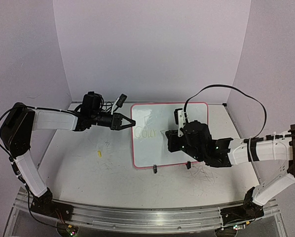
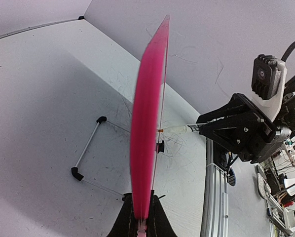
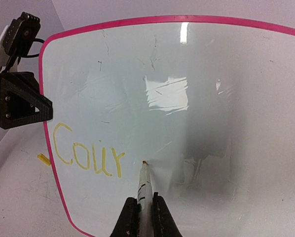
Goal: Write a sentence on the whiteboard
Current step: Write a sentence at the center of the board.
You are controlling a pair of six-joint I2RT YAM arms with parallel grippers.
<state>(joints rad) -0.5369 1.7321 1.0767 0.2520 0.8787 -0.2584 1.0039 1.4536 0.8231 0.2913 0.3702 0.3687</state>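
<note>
The whiteboard [image 1: 152, 116] stands in the middle of the table [image 1: 83, 173]. The left gripper [image 1: 130, 121] clamps its left edge. In front of it, the right gripper [image 3: 146, 215] holds a marker [image 3: 143, 185] whose tip touches the board just right of the sentence [image 3: 88, 155]. A small scrap [image 1: 99, 153] lies left of the board, nearer.

A board [image 1: 155, 150] with a pink rim is seen set at mid-table [image 1: 88, 173], with two black feet [image 1: 155, 169] at its near edge. Yellow letters [image 1: 146, 133], read as "Cour", are written on its left half. The left gripper [image 1: 131, 121] is closed to a point on the board's left rim. The right gripper [image 1: 169, 133] is held over the board's face, just right of the letters; its jaws are closed on a marker. A small yellow scrap [image 1: 99, 153] is seen on the table, left of the board.
</note>
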